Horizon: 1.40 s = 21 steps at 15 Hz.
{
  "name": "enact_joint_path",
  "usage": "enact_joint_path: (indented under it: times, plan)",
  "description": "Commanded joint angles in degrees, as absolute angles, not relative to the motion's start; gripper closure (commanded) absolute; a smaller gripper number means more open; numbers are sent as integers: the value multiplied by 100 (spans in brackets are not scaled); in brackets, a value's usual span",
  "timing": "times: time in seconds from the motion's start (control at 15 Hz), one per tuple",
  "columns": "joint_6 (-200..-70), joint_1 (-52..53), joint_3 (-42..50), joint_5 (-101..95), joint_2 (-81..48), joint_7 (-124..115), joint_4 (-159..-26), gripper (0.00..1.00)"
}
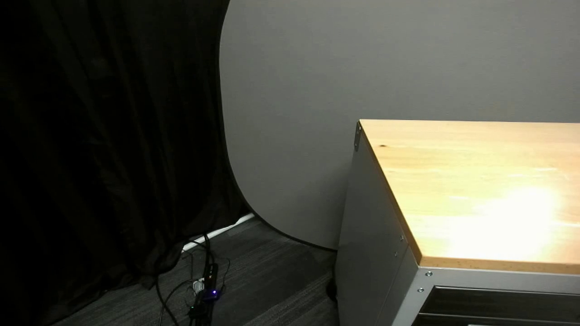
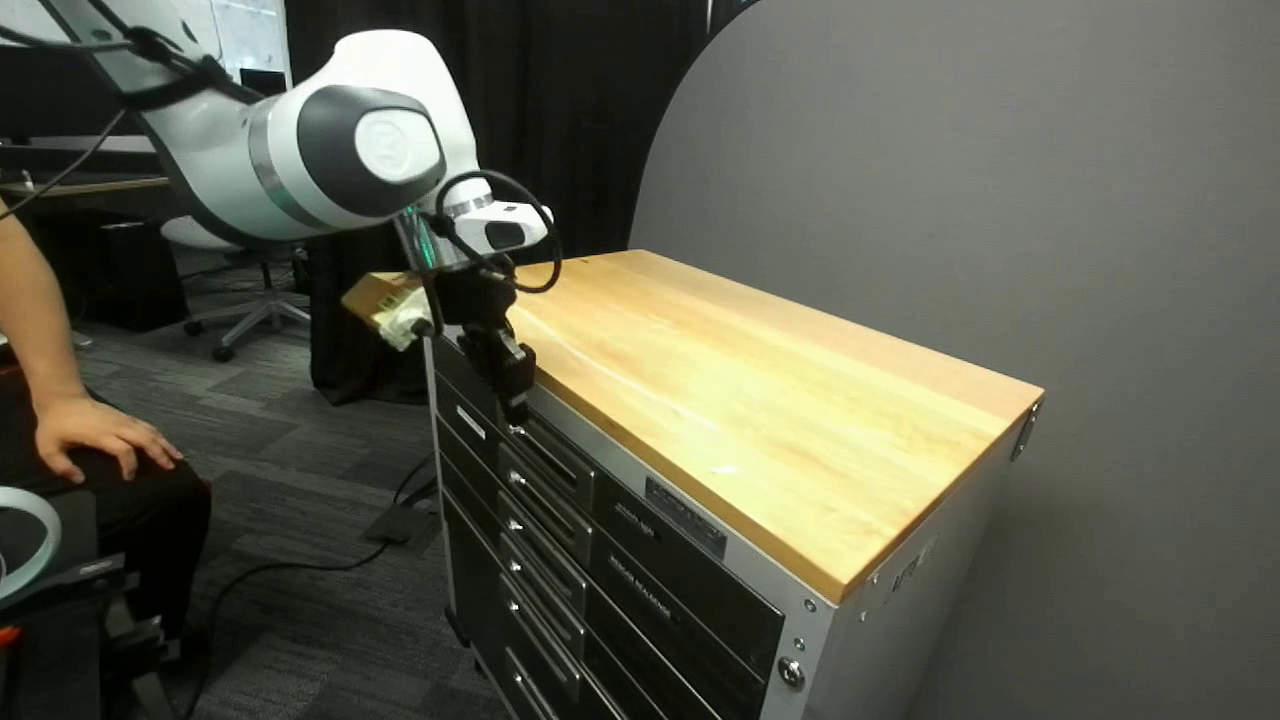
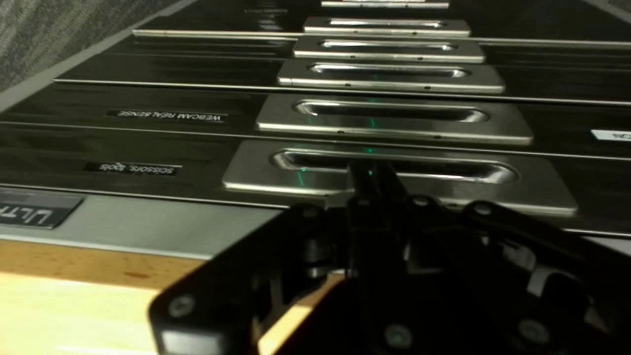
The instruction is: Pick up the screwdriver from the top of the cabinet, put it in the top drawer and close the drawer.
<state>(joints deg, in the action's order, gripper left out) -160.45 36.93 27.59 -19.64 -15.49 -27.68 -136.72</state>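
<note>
End effector (image 3: 371, 167), fingers (image 3: 362, 183) together, at handle (image 3: 443, 193) of closed top drawer (image 3: 207, 160), labelled "scissors, tools". Grey cabinet (image 2: 925, 625), wood-grain top (image 2: 760, 390).

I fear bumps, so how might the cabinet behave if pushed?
The cabinet is probably heavy, with its wooden top and stacked drawers. It might roll: a dark, caster-like shape shows at a lower corner.

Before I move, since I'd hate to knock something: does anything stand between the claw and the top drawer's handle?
Nothing visible does: in the wrist view the claw, shut, hangs over the handle of the top drawer, with no object showing between them. Whether it touches, I can't tell.
</note>
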Motion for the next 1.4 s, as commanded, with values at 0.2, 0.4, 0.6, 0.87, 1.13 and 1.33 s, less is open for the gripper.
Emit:
enact_joint_path:
  times: [0.2, 0.4, 0.6, 0.87, 1.13, 1.33]
  plan:
    - [-13769, 2090, 704, -1358, -354, -2060, -13369, 89]
    - [-13166, 1659, 83, -857, -191, -1781, -13140, 90]
    - [-12883, 1418, -267, -686, -131, -1693, -12972, 89]
    - [-12746, 1250, -498, -663, -97, -1691, -12845, 62]
    - [-12811, 1162, -587, -741, 5, -1723, -12904, 37]
    - [-12751, 1114, -605, -736, 104, -1685, -12933, 13]
